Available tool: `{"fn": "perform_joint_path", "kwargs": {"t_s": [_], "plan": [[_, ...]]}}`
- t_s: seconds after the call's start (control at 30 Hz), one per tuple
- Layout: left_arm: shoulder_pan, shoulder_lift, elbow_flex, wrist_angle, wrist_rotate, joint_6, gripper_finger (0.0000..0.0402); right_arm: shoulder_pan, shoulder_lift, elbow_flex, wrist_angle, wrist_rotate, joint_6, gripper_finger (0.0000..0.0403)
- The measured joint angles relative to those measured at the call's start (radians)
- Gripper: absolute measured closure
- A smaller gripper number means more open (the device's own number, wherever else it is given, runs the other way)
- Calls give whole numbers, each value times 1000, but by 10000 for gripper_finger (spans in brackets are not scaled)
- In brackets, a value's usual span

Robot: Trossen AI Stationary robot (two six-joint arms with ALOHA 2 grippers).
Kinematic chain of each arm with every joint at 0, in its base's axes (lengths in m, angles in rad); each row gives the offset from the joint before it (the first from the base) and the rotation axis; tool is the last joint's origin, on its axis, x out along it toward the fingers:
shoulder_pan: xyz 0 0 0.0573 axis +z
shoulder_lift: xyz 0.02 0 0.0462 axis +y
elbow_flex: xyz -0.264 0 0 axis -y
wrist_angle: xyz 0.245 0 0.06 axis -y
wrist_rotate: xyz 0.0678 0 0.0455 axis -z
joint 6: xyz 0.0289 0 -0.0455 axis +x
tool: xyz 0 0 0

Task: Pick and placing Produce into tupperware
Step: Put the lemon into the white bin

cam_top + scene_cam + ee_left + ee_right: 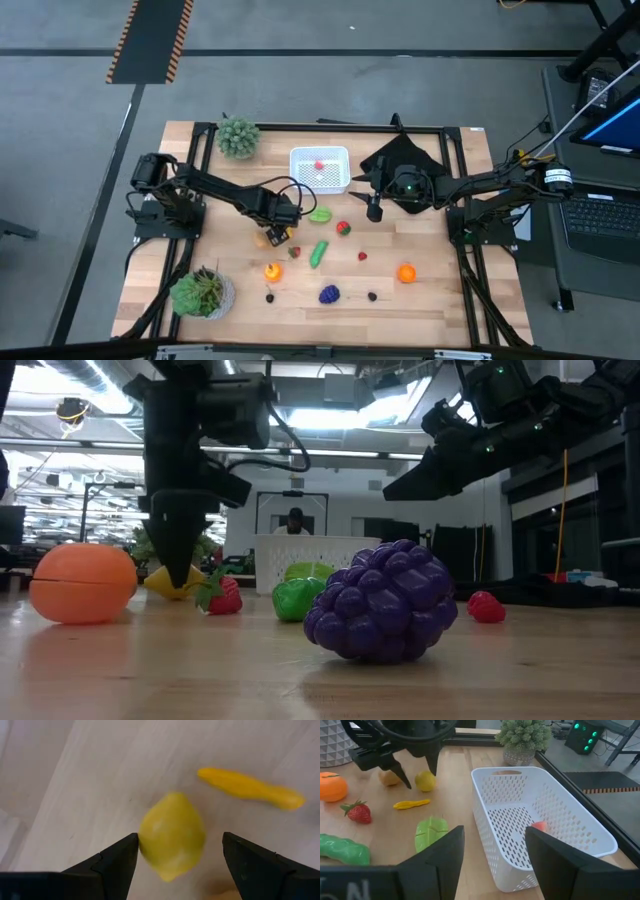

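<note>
Left jaws (177,852) gape around a smooth yellow lemon (172,836); right jaws (492,855) open, empty, by white perforated tub (570,827).

Floor: grey concrete (330,90), hazard-striped strip (150,40).
Counter: pale wood (440,300), black frame.
Side desk: keyboard (600,215), laptop (615,125).
Ceiling: bright strip lights (330,420).

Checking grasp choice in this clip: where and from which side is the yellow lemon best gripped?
Probably from above, across its rounded middle: the lemon lies loose on the table, and the open left gripper already straddles it, one finger either side. Its pointed ends would likely slip.
</note>
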Motion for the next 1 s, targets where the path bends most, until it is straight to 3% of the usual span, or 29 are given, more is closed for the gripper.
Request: {"fn": "perform_joint_path", "kwargs": {"t_s": [1.0], "plan": [[14, 67, 2, 13, 35, 146, 123, 21, 0, 0, 9, 0, -4, 191]]}}
